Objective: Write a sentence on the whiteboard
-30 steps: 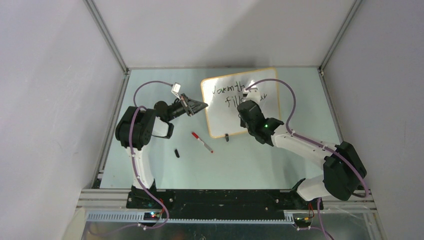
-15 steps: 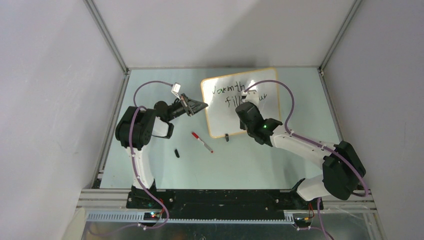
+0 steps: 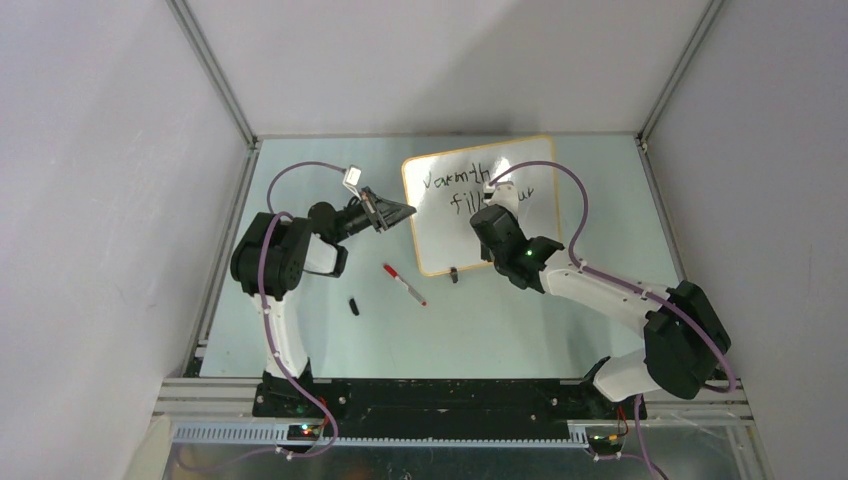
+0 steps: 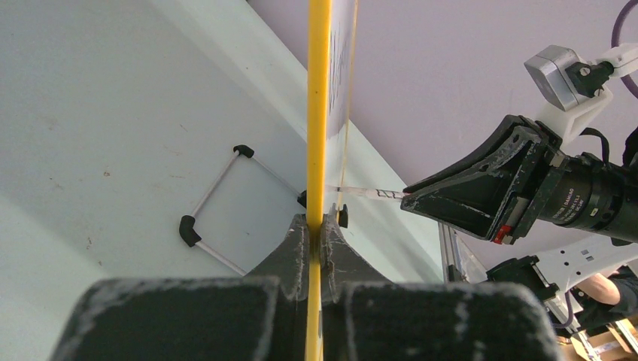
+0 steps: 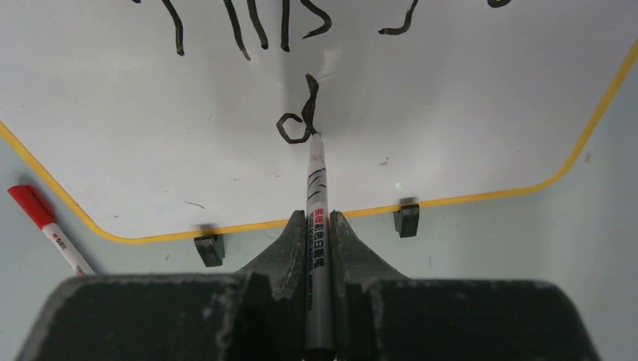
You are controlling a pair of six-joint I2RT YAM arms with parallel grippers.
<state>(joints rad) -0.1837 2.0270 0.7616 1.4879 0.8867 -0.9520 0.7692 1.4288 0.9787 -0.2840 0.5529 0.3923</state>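
The whiteboard (image 3: 445, 230) stands at the table's back middle, its orange-yellow frame (image 5: 481, 197) and two black clip feet (image 5: 210, 248) in the right wrist view. Part of the sentence (image 3: 455, 181) shows: "Warmth" above "fill", with my right arm hiding the rest. My left gripper (image 3: 405, 212) is shut on the board's left edge (image 4: 317, 113). My right gripper (image 5: 317, 226) is shut on a black marker (image 5: 317, 203). Its tip touches the board at a fresh letter "d" (image 5: 297, 120) under the second line.
A red-capped marker (image 3: 403, 284) lies on the table in front of the board; it also shows in the right wrist view (image 5: 49, 226). A small black cap (image 3: 354, 306) lies left of it. Grey walls close in the table on three sides.
My right gripper and the marker have shifted slightly down the board. The left arm and the board have not moved.
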